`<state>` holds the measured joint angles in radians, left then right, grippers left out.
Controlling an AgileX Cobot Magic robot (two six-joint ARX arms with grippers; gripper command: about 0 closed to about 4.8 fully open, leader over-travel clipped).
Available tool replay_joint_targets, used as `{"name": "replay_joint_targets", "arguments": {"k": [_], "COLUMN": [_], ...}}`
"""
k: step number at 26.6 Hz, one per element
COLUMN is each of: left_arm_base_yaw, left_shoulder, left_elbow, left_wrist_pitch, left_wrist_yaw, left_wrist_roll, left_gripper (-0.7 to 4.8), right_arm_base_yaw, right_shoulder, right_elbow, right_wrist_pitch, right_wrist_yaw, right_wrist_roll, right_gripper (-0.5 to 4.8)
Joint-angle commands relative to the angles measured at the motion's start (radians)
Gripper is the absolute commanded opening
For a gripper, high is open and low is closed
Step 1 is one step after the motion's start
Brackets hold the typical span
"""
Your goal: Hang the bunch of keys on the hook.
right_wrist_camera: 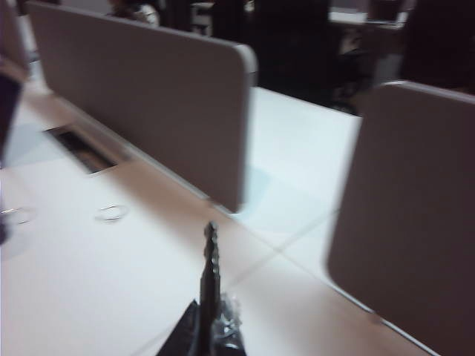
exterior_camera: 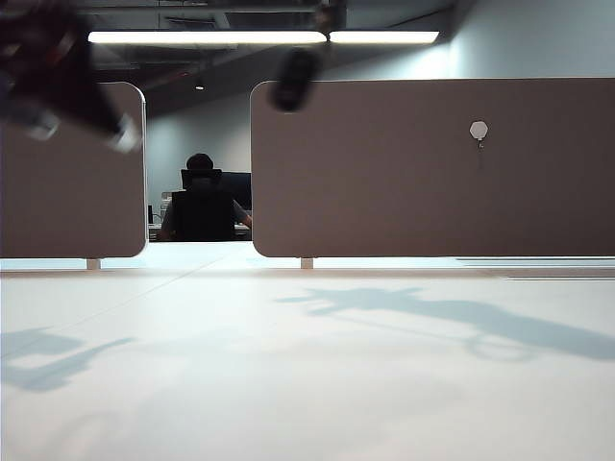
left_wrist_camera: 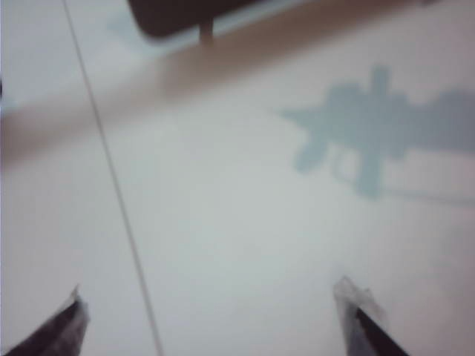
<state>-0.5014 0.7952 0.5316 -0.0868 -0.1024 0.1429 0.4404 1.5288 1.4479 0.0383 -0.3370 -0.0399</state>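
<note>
We saw the hook (exterior_camera: 479, 131) high on the right brown partition panel (exterior_camera: 404, 182), white head above a thin peg, nothing hanging from it. A dark oval blur (exterior_camera: 294, 80) hung at that panel's upper left corner in the exterior view; we judged it the fob on the bunch of keys, though blur hid any ring or keys.

Our left gripper (left_wrist_camera: 215, 319) hovered over the bare white table (left_wrist_camera: 237, 222) with its 2 fingers spread wide, holding nothing, probably kept aside.

Our right gripper (right_wrist_camera: 211, 252) had its fingers pressed together into 1 thin edge, facing both panels; we could not tell whether anything was pinched between them.
</note>
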Motion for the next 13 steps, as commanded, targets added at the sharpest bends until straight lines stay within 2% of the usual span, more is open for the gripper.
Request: {"name": "replay_joint_targets", "arguments": {"k": [1, 5, 10, 13], "left_arm_base_yaw": [-0.001, -0.001, -0.001, -0.001], "left_shoulder": [0.031, 0.119, 0.278, 0.375], "left_elbow": [0.018, 0.100, 0.207, 0.263], "left_wrist_pitch": [0.227, 0.236, 0.272, 0.304], "left_wrist_yaw": [0.017, 0.018, 0.040, 0.039], "left_wrist_roll": [-0.028, -0.079, -0.081, -0.082], "left_gripper": [4.66, 4.67, 4.67, 4.67], "right_arm_base_yaw": [-0.109, -0.245, -0.382, -0.436], "right_shoulder": [-0.017, 0.009, 0.087, 0.177], "right_elbow": [0.004, 0.005, 0.011, 0.073], "right_wrist_pitch": [0.029, 0.100, 0.286, 0.311], "right_wrist_yaw": [-0.020, -0.060, -0.070, -0.088], "right_wrist_roll": [0.014, 0.025, 0.134, 0.176], "right_gripper": [-0.02, -0.02, -0.02, -0.02]}}
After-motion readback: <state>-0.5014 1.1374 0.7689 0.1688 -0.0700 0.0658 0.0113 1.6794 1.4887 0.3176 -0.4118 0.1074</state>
